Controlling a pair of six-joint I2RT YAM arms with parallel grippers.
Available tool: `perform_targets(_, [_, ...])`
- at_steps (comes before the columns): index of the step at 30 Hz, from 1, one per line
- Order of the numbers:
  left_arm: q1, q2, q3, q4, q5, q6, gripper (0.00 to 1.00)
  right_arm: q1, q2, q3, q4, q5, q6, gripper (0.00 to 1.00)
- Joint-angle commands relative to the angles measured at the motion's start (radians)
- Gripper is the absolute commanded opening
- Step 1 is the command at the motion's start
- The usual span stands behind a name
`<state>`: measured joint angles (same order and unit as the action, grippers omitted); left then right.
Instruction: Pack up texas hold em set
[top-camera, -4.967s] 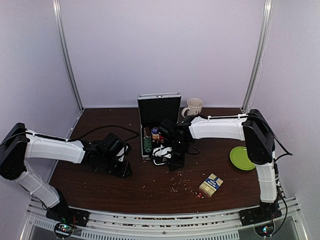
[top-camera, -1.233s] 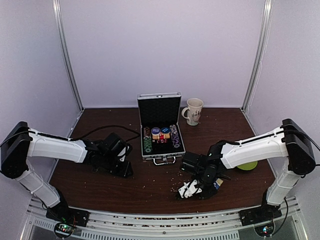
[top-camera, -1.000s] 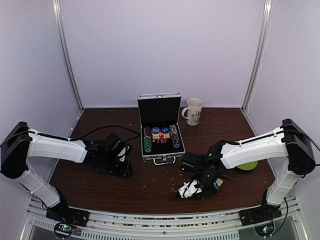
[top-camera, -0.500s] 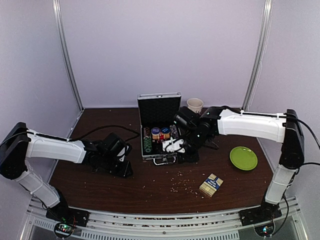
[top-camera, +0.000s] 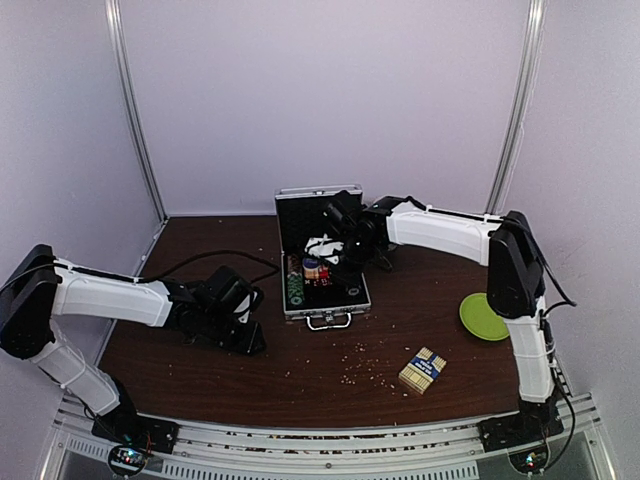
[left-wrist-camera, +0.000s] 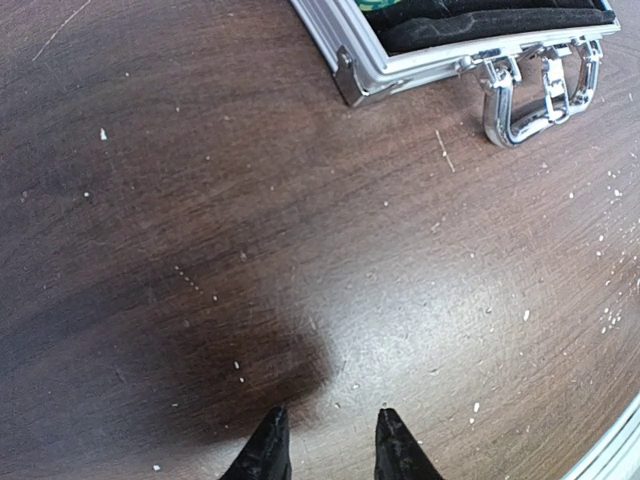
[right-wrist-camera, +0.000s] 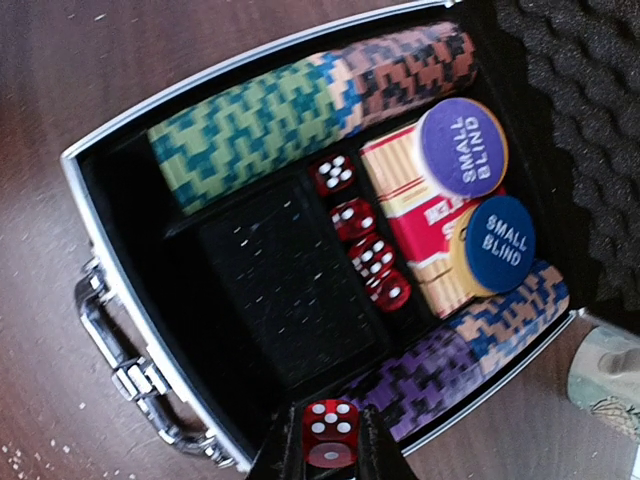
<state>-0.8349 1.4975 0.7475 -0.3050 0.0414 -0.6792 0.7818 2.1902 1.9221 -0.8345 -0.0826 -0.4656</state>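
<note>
The silver case (top-camera: 322, 296) lies open on the table, with its lid (top-camera: 318, 213) upright. Inside I see rows of chips (right-wrist-camera: 250, 125), several red dice (right-wrist-camera: 360, 235), a red deck (right-wrist-camera: 415, 215) and two "small blind" discs (right-wrist-camera: 462, 147). My right gripper (right-wrist-camera: 330, 452) hangs over the case, shut on one red die (right-wrist-camera: 329, 432). In the top view the right gripper (top-camera: 325, 247) is above the case's back half. The blue-and-tan card box (top-camera: 422, 369) lies at the front right. Left of the case, my left gripper (left-wrist-camera: 330, 440) rests low and open, holding nothing.
A green plate (top-camera: 486, 316) sits at the right. A bit of the mug (right-wrist-camera: 605, 380) shows beside the case; the right arm hides it in the top view. Crumbs (top-camera: 362, 370) are scattered in front of the case. The case handle (left-wrist-camera: 540, 90) faces the near edge.
My right arm has swung from beside the card box at the front right, past the case's front, to above the open case, carrying the die. The left arm has not moved.
</note>
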Motion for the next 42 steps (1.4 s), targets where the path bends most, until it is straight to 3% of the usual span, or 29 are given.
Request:
perform_targets(1, [-0.006,-0.006,0.002,0.027,0.006,0.0,0.31,-0.014,0.061,0.102,0.013,0.092,0.031,0.1])
perform_targets(7, [-0.006,-0.006,0.001,0.023,0.005,0.001,0.31,-0.028,0.129,0.175,-0.001,0.118,0.03,0.11])
perform_targets(27, [-0.006,0.005,0.009,0.017,0.003,0.009,0.31,-0.035,0.199,0.176,0.001,0.128,0.021,0.14])
perform_targets(37, [-0.006,0.0,-0.002,0.021,0.002,0.005,0.31,-0.035,0.184,0.175,0.008,0.13,0.033,0.31])
perform_targets(42, [-0.006,-0.002,0.001,0.023,0.001,0.006,0.31,-0.033,0.116,0.152,0.002,0.085,0.059,0.34])
